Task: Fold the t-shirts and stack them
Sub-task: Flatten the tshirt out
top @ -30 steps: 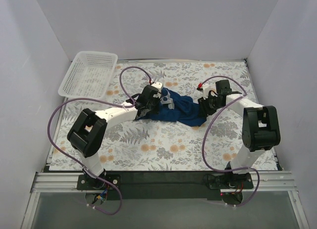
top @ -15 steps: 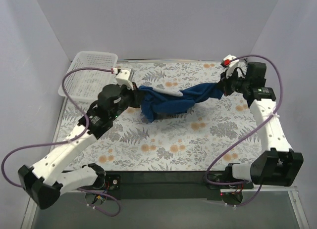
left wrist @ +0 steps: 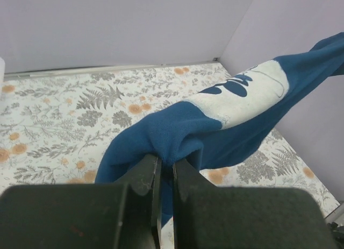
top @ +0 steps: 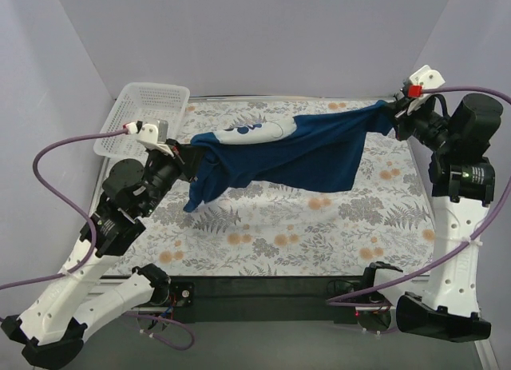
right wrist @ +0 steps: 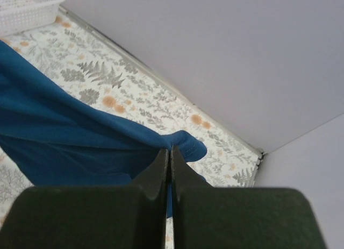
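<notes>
The flowered table cover [top: 263,242] lies between plain pale walls. Above it the navy t-shirt [top: 311,150] hangs in the air, stretched between my 2 pincers. My left pincer [top: 188,156] is clamped on a bunched fold at the left end, and my right pincer [top: 393,114] is clamped on an edge at the far right. The long axis of the shirt runs left to right, with the pale print nearer my left arm. I judge that both ends must come down together.
</notes>
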Controlling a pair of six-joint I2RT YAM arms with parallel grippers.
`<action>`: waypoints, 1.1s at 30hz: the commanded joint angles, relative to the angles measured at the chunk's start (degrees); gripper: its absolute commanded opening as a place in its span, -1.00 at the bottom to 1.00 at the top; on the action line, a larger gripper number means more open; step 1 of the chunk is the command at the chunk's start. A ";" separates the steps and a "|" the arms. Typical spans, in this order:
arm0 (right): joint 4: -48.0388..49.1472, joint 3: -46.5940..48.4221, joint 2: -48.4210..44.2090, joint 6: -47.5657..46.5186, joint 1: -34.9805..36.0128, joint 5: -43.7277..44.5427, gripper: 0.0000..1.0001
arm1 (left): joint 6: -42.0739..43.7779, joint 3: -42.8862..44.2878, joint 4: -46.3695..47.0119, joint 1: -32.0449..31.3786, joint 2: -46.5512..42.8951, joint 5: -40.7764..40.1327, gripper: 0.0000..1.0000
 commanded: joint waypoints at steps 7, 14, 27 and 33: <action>5.15 3.23 -4.04 6.29 -0.56 2.95 -0.97 | 4.10 4.25 4.23 0.36 1.40 -1.39 -1.00; 6.29 -5.20 -7.02 6.30 -0.56 0.39 -0.97 | 3.40 3.11 6.69 0.36 6.86 2.92 -1.00; 4.88 -16.45 -17.66 4.54 -0.56 6.81 -0.97 | -12.68 -8.49 -2.18 0.36 2.56 5.91 -1.00; 4.62 -17.16 -19.07 6.64 -0.47 4.53 -0.97 | -14.01 -9.03 -2.88 0.36 -2.19 7.84 -1.00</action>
